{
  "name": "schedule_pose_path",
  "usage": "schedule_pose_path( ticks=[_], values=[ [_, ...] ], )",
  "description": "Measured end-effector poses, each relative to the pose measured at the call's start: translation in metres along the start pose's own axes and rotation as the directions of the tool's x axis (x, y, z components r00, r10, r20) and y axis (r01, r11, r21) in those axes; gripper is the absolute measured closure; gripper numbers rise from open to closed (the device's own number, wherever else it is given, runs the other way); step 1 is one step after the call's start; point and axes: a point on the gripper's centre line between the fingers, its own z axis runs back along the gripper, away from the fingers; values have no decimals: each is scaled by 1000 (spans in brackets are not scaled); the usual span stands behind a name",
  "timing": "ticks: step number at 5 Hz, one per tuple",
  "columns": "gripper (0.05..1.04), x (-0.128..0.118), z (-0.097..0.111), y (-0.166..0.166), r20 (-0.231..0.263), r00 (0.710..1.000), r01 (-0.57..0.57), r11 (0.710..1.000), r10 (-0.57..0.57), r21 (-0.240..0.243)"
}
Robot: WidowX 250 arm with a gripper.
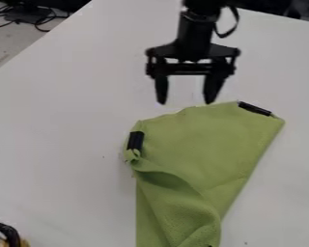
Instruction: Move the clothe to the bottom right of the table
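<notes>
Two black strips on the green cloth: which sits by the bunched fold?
The left strip, running nearly up-down in the picture; the right strip slants at the top right of the cloth.

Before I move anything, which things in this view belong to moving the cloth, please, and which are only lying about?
For the job:
green cloth, partly folded
white table, under it
black gripper, open, near the cloth's upper edge

Just lying about:
dark object among cables, upper left, beyond the table
black-edged item, lower left corner, too cut off to name
</notes>
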Motion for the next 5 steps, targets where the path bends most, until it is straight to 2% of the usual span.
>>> schedule_pose_path(
  ticks=[1, 2, 4, 5],
  values=[
    [83, 5, 9, 30, 33, 991, 133, 990, -132, -42],
    [83, 17, 10, 61, 25, 982, 189, 981, -187, -50],
    [83, 9, 5, 121, -40, 986, 163, 987, -162, 9],
    [83, -7, 2, 148, -23, 995, 94, 996, -94, -2]
  ],
)
